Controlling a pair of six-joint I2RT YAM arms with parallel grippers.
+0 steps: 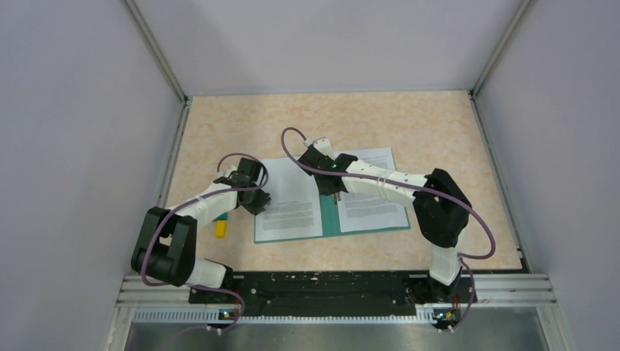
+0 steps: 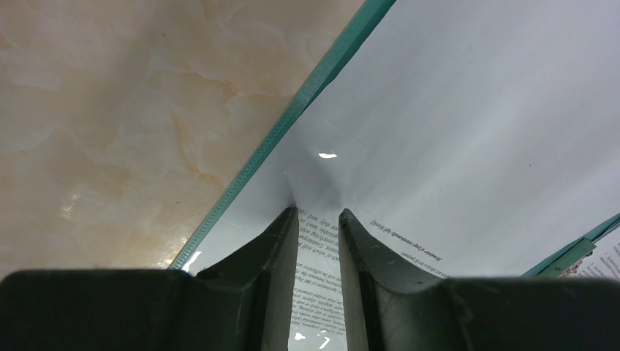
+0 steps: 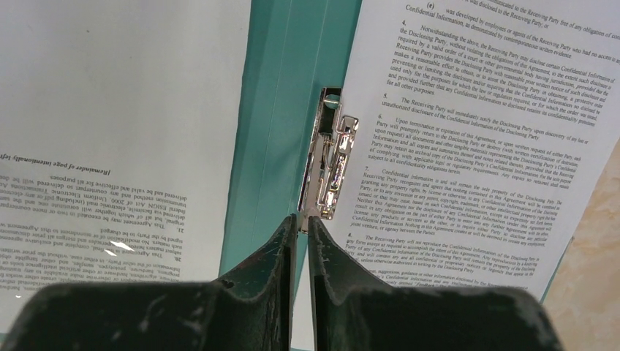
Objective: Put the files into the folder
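1. From above: the folder (image 1: 330, 219) lies open in the middle of the surface (image 1: 409, 124). The left sheet (image 1: 289, 201) lies on one half and the right sheet (image 1: 373, 201) on the other. The left gripper (image 1: 256, 197) is down on it and the right gripper (image 1: 333, 191) is above it.
2. Left wrist: the left gripper (image 2: 318, 212) is partly open. It is on the left sheet (image 2: 453, 131), which lies flat between the tips.
3. Right wrist: the right gripper (image 3: 303, 218) is almost closed and is above the end of the metal clip (image 3: 329, 161). I think clipping the sheets and shutting the folder are left.
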